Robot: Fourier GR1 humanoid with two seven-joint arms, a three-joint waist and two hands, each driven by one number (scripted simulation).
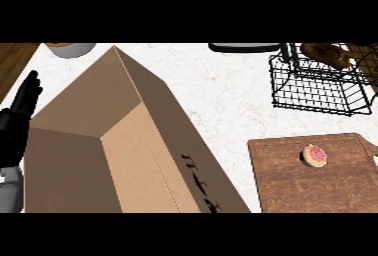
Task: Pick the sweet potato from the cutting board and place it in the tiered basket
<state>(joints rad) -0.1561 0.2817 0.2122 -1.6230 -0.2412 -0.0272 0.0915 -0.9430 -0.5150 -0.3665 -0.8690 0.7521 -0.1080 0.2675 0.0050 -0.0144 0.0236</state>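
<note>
Cardboard box (133,150) is filling the counter's left half; beside it the left hand (18,120) is resting, fingers straight, holding nothing. Sweet potato (314,155), probably stiff and light, is lying on the cutting board (295,185); gripping its sides seems best, tiered basket (317,85) beyond

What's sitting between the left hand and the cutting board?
In the head view, a big open cardboard box fills most of the stretch between the left hand and the cutting board, then a strip of bare counter.
</note>
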